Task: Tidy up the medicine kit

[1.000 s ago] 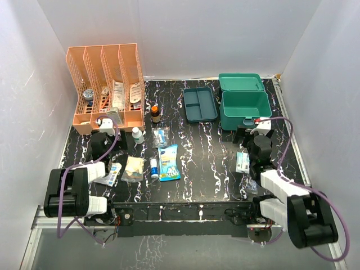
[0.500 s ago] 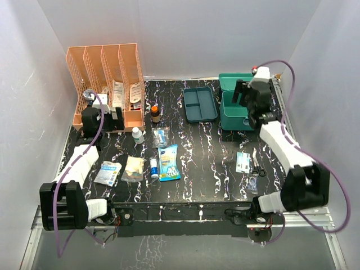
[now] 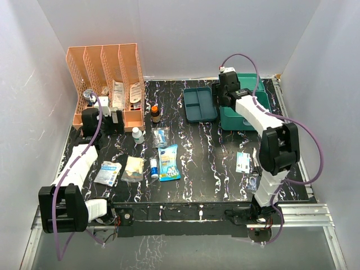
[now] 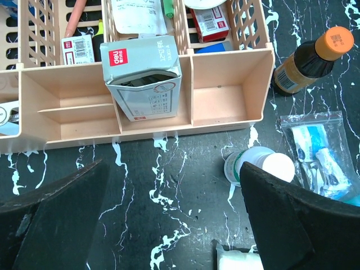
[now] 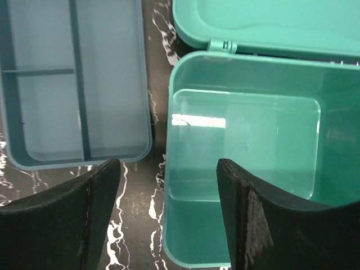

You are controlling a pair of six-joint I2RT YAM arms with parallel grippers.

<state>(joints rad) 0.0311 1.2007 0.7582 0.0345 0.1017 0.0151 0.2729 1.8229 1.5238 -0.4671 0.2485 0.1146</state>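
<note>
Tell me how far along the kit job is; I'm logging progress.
Done: kit open, empty, tray out beside it. In hand: nothing; both grippers open, right gripper over the kit's tray-side wall, left gripper by the rack. Left: packets and bottles on the table go in.

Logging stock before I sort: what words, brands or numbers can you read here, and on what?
"deli": on the top flap of the grey-white carton in the front tray of the orange rack.
Too small or blurred: the carton's side print, the barcode label on the small box left of it, the orange cap of the brown bottle, the blue pouch in the top view.
No text on the medicine kit or its insert tray.
</note>
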